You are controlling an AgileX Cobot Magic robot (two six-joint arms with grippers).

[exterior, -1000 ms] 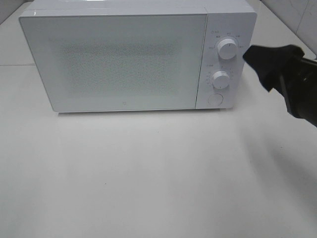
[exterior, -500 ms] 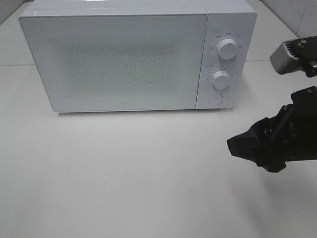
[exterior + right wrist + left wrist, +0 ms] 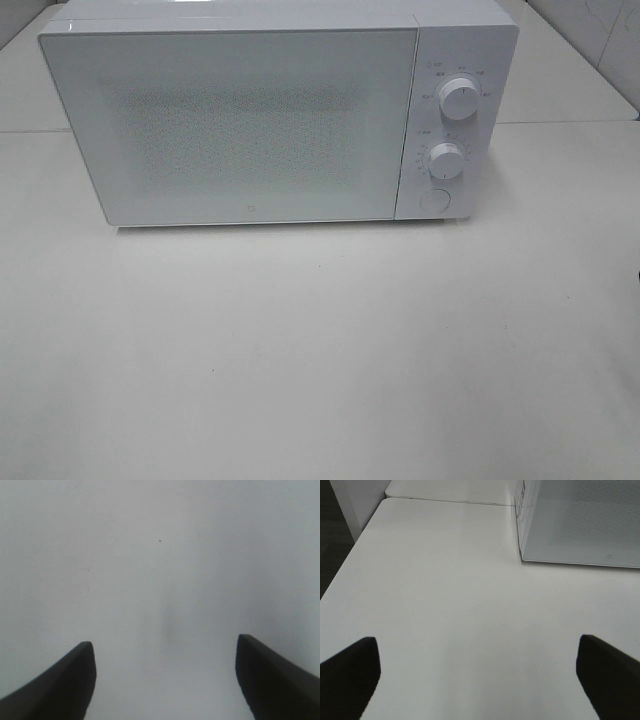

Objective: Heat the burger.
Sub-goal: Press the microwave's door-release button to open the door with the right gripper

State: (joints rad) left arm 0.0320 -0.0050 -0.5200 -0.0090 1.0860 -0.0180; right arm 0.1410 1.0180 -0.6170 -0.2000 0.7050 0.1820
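Note:
The burger is not in view in any frame. A white microwave point(image 3: 270, 115) stands at the back of the white table point(image 3: 320, 350) with its door shut; its frosted door hides the inside. It has two round knobs point(image 3: 458, 98) and a round button on the right panel. Its lower left corner also shows in the left wrist view point(image 3: 570, 530). Neither arm shows in the exterior high view. My left gripper point(image 3: 480, 680) is open and empty over the bare table. My right gripper point(image 3: 162, 680) is open and empty over the bare table.
The table's left edge point(image 3: 350, 555) drops to a dark floor. A seam between two table tops point(image 3: 560, 122) runs behind the microwave. A tiled wall stands at the back right point(image 3: 600, 30).
My right arm was near the microwave's knobs, dropped toward the table in front, and has now left the exterior high view. The microwave has not moved.

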